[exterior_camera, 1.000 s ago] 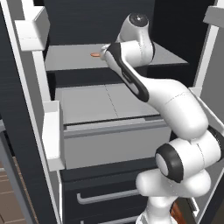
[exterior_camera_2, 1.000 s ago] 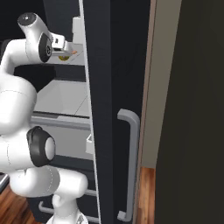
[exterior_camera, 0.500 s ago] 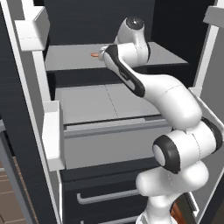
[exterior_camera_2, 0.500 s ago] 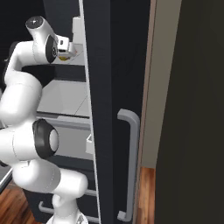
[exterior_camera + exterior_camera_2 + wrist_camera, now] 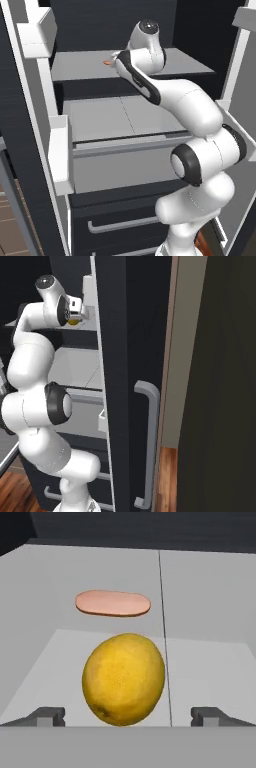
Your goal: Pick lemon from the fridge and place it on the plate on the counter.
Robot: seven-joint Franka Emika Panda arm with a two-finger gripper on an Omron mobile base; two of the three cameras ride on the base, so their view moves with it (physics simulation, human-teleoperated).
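The lemon (image 5: pixel 123 679) lies on the upper grey shelf (image 5: pixel 80 67) of the black fridge (image 5: pixel 125 356). In the hand view it sits between the two finger tips of my gripper (image 5: pixel 129 716), close in front of the hand. The fingers (image 5: pixel 50 716) stand wide apart on either side of it and do not touch it, so the gripper is open. From the right base view the lemon (image 5: pixel 73 320) shows as a small yellow spot just under the hand. The plate and the counter are out of view.
A thin pinkish-orange item (image 5: pixel 113 603) lies on the same shelf just beyond the lemon, also seen as the pinkish item (image 5: pixel 107 63). Below are a second shelf and a grey drawer (image 5: pixel 125 170). White door bins (image 5: pixel 59 155) line the left; the door's bar handle (image 5: pixel 150 446) is at right.
The hand has pushed a little deeper over the upper shelf toward the lemon. The lemon and the pinkish item have stayed put.
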